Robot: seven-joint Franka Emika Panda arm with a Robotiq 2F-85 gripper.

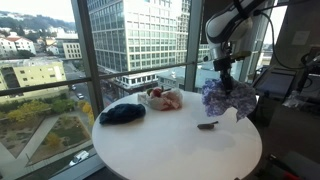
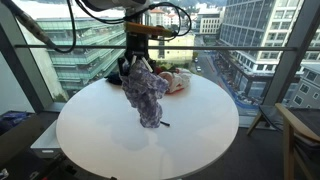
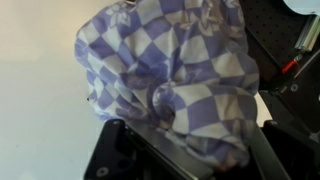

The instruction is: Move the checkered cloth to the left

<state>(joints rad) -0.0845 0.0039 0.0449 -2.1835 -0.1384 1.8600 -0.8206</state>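
The purple-and-white checkered cloth hangs bunched from my gripper, lifted above the round white table. In an exterior view the cloth dangles over the table's middle, its lower tip just above the surface, under the gripper. In the wrist view the cloth fills the middle of the frame, pinched between the dark fingers. The gripper is shut on it.
A dark blue cloth and a pink-and-white cloth lie at the table's window side. A small dark object lies on the table below the hanging cloth. Glass windows ring the table. A chair stands beside it.
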